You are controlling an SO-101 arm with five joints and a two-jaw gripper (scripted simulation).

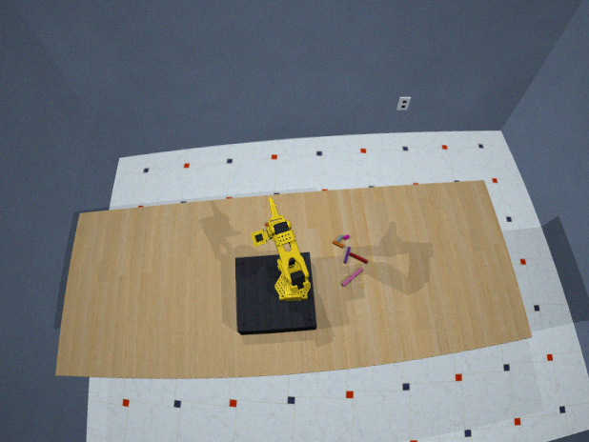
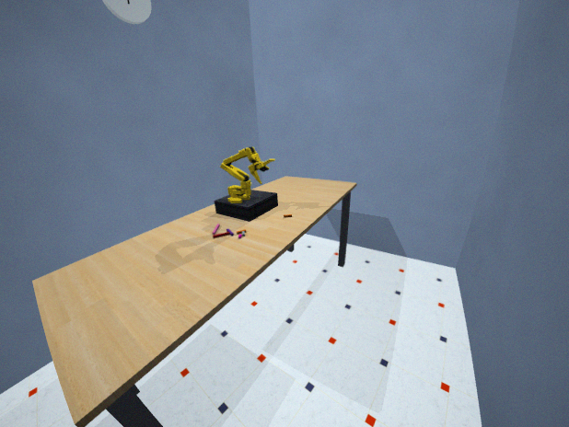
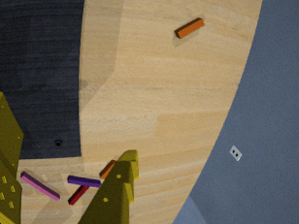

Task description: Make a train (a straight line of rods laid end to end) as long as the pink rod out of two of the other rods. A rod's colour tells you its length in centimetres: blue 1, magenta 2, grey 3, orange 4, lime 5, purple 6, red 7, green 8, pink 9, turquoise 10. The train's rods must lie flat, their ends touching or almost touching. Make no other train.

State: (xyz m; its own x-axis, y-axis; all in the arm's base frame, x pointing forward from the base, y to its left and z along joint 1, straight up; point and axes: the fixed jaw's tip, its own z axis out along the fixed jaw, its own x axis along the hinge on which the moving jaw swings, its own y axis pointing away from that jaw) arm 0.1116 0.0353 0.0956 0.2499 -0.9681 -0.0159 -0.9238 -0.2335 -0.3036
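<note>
From the top, the yellow gripper (image 1: 265, 228) hangs spread and empty above the wooden table (image 1: 143, 295), well apart from the cluster: long pink rod (image 1: 352, 276), dark red rod (image 1: 357, 257), purple rod (image 1: 347, 254), short magenta rod (image 1: 345, 236), grey rod (image 1: 339, 238) and orange rod (image 1: 337, 244). They look stiff, light and slick; a grip across the middle seems safest.

The exterior view shows a second orange rod (image 2: 287, 215) lying alone near the table edge; the cluster's small pieces blur together.

At the wrist, that lone orange rod (image 3: 189, 28) lies flat; the finger (image 3: 110, 213) hides part of the cluster.
</note>
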